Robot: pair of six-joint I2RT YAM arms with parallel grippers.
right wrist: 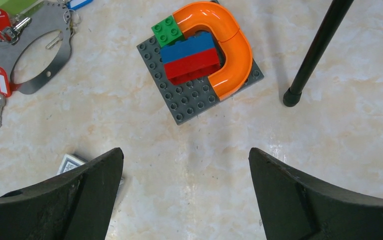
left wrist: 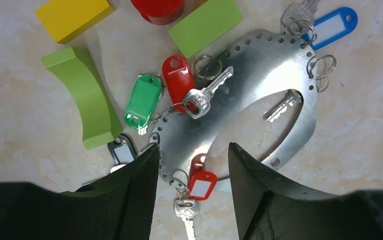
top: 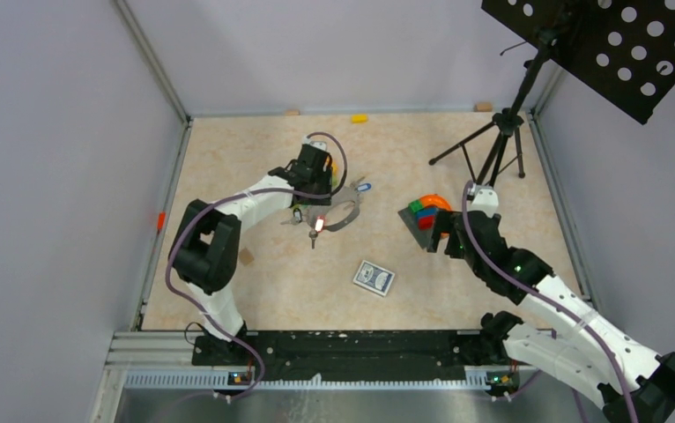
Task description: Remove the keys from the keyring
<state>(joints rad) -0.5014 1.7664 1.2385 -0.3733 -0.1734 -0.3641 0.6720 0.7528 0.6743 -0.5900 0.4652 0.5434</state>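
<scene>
- Centred in the left wrist view, the large flat grey metal keyring (left wrist: 259,70), an oval loop punched with small holes round its rim, lies flat on the beige marbled surface (left wrist: 24,130). Seen from above, it sits left of the frame's centre.
- Its long axis runs from lower left to upper right in the wrist view.
- Small silver keys (left wrist: 207,94) with coloured plastic tags hang from little split rings along that rim, mostly at the left and upper right.
- One red-tagged key (left wrist: 202,185) trails off the ring's lowest edge, its blade pointing at the bottom of the frame. The key lying across the plate points to the upper right.
- The left gripper (left wrist: 193,147) has its jaws partly parted either side of that red tag, gripping nothing.
- The right gripper (right wrist: 184,152) is spread wide and empty over bare surface, well apart from the keyring.
- The ring looks stiff, thin and slick, so it is probably hard to lift off the surface. Pinning it flat may suit better.
- The keys look light and loose, likely to swing. A plastic tag or a key's bow seems the surest hold.
- The split rings are probably springy and will resist being worked out of their holes.
</scene>
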